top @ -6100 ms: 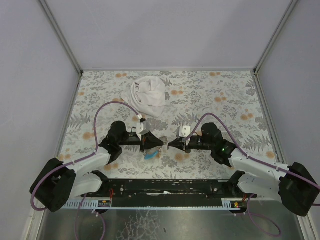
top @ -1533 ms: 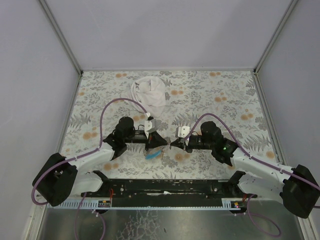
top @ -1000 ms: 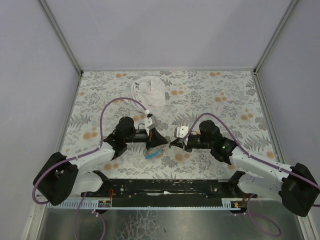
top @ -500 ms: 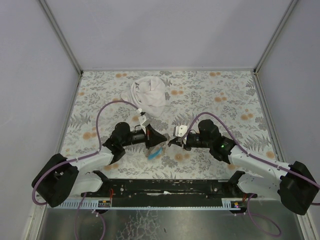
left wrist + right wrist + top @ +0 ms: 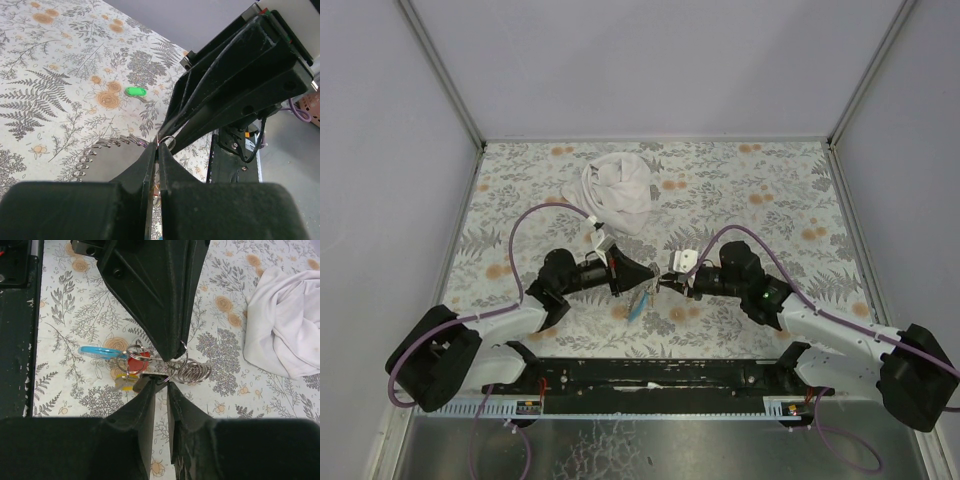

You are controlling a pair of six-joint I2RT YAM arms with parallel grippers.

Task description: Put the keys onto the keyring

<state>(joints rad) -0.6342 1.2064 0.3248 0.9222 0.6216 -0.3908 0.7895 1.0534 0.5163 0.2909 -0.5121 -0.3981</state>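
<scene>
Top view: the keys are too small to resolve, and the two arms' fingertips merge into one dark mass over the near middle of the table (image 5: 790,190).

Left wrist view: the gripper's own black fingers block the lower third.

Left gripper (image 5: 157,150): jaws pressed together, pinching the thin wire of the keyring (image 5: 167,141) at the very tips, held above the table.

Right gripper (image 5: 161,385): jaws a little apart, with a strip of tablecloth showing between them. The tips are right at the ring cluster. Cannot tell whether they touch it.

Hanging off the rings on the near side are the red key (image 5: 138,363), the yellow key (image 5: 125,383) and the light-blue piece (image 5: 97,350). They overlap, so the threading is not readable. A stretched wire coil (image 5: 194,372) sits just beside the ring.

The green key (image 5: 134,92) lies alone on the cloth, apart from both grippers.

Farther back is a white cloth (image 5: 285,325), bunched and cut off by the frame edge.
</scene>
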